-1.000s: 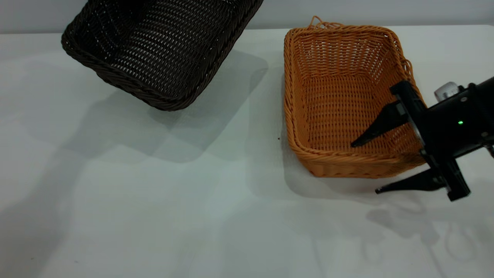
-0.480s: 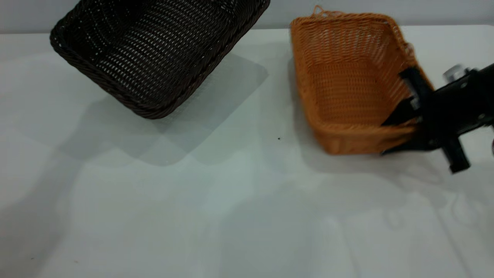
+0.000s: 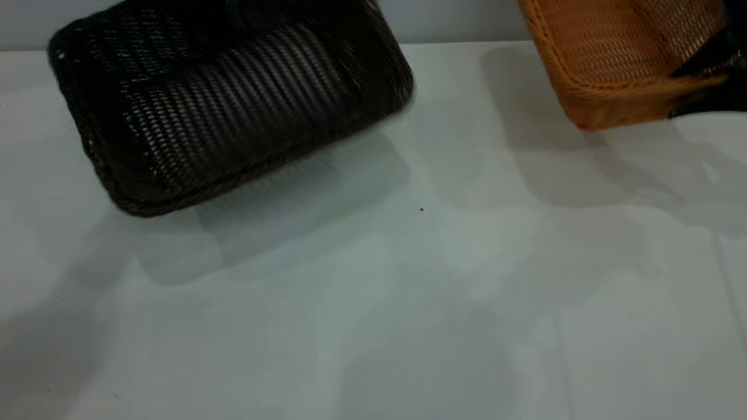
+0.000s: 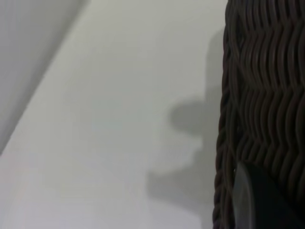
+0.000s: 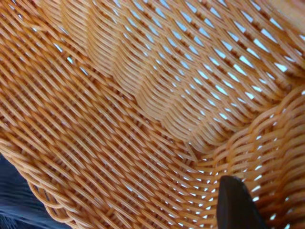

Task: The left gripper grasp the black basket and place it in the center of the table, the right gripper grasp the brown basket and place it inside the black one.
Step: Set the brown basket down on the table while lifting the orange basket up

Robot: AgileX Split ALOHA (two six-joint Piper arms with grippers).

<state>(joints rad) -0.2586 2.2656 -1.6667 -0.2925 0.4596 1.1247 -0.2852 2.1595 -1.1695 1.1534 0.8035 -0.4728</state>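
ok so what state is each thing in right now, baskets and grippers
black basket: lifted off the table, tilted, empty
brown basket: lifted clear of the table, tilted, empty
right gripper: shut on the brown basket's wall
left gripper: against the black basket's wall, only one finger in view

- Pale grey wall [image 3: 455, 20] along the far edge, plain and unmarked.
- One small dark speck [image 3: 422, 209] on the white surface, near centre.

A dark claw fingertip [image 4: 257, 200] presses the black basket [image 4: 267, 95] above the table [image 4: 119, 119].
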